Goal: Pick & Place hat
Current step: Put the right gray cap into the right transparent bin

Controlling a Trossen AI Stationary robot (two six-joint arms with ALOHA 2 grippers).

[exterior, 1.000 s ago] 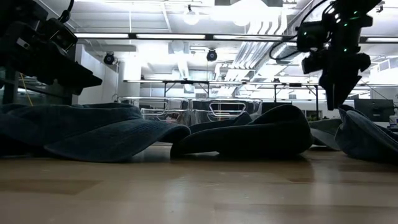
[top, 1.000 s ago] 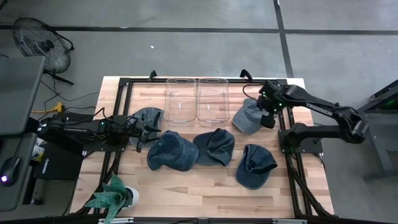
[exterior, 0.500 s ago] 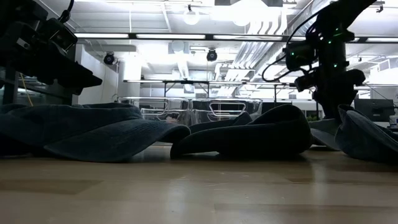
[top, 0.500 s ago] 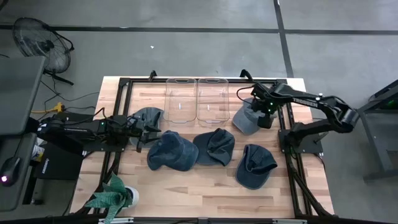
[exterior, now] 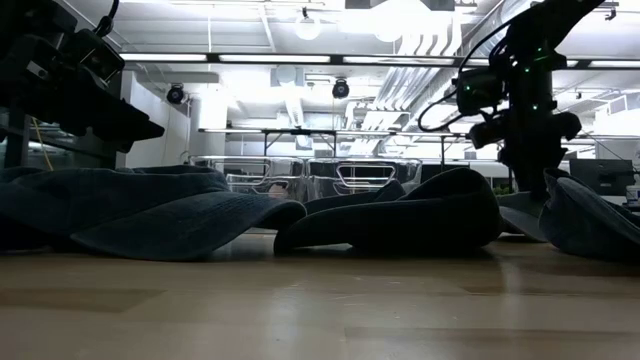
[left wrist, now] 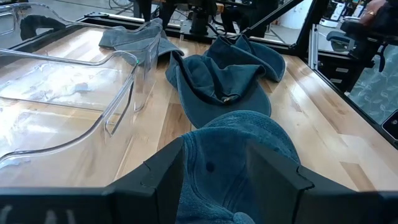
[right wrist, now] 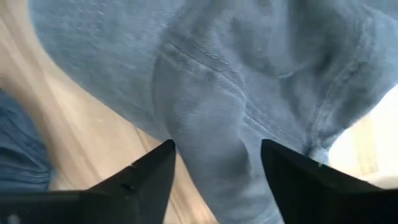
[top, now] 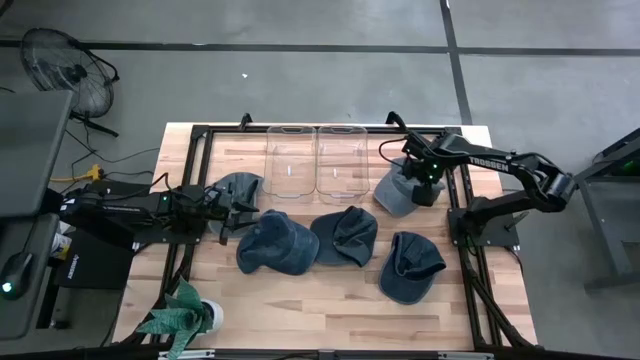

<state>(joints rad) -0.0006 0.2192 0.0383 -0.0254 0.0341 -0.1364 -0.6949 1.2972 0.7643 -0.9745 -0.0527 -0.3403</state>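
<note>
Several dark blue denim caps lie on the wooden table. My right gripper (top: 424, 190) is open and low over the far-right cap (top: 398, 190), pointing down. In the right wrist view its two fingers stand on either side of a raised fold (right wrist: 211, 124) of that cap. My left gripper (top: 232, 206) is open at the table's left, lying low and level by the leftmost cap (top: 240, 186). In the left wrist view the next cap's crown (left wrist: 239, 134) rises between the open fingers. Other caps lie at the middle (top: 275, 245), (top: 345, 235) and near right (top: 410, 268). My right gripper comes at the far-right cap from above, with its open fingers (right wrist: 146, 180) astride a raised fold of the cloth (right wrist: 205, 143). The cap lies on the table. I cannot tell whether the fingertips touch the cloth.
Two clear plastic bins (top: 291, 160), (top: 343, 160) stand side by side at the table's far edge. A potted plant (top: 185, 315) stands at the near left corner. A black frame (top: 200, 135) runs round the table's edges.
My right gripper has come down onto the far-right cap and shifted a little toward the table's left, turning as its arm folded in. In the last half second it has kept nearly still. The caps lie as before.
</note>
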